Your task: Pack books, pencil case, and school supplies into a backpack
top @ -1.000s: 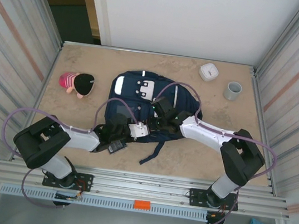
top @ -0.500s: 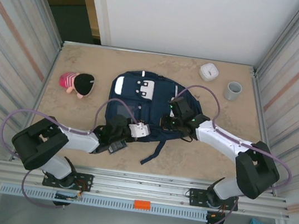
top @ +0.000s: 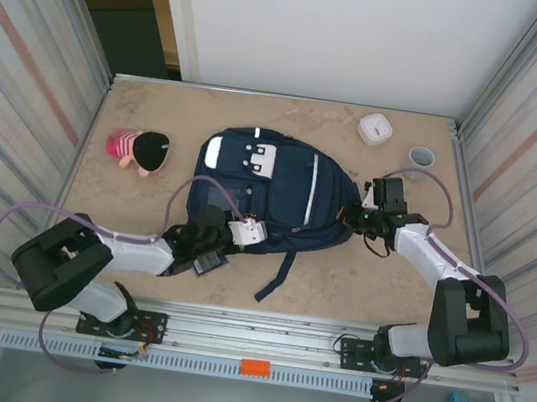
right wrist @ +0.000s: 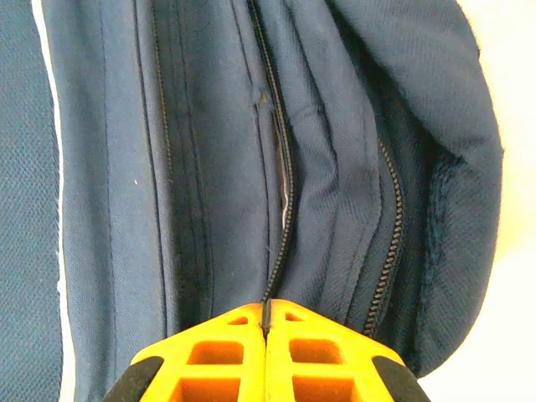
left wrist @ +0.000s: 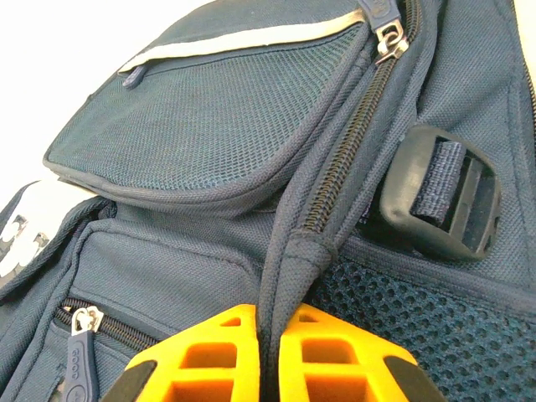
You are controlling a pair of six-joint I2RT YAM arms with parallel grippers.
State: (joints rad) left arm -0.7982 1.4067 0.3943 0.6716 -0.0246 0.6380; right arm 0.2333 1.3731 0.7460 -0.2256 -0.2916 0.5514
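What sits on the bench [top: 200,115]
One backpack [top: 281,188], one soft toy [top: 139,150], one white round box [top: 374,129], one grey cup [top: 420,155].

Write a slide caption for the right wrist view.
Right gripper shut on a thin dark zipper edge, with the zipper running up the side of the navy backpack.

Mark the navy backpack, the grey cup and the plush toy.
Large navy-blue fabric backpack [top: 284,198]: top external view, front panel left of the white strip.
Small grey cup [top: 420,157]: top external view, its open top.
Pink-and-black plush toy [top: 145,150]: top external view, its black part.
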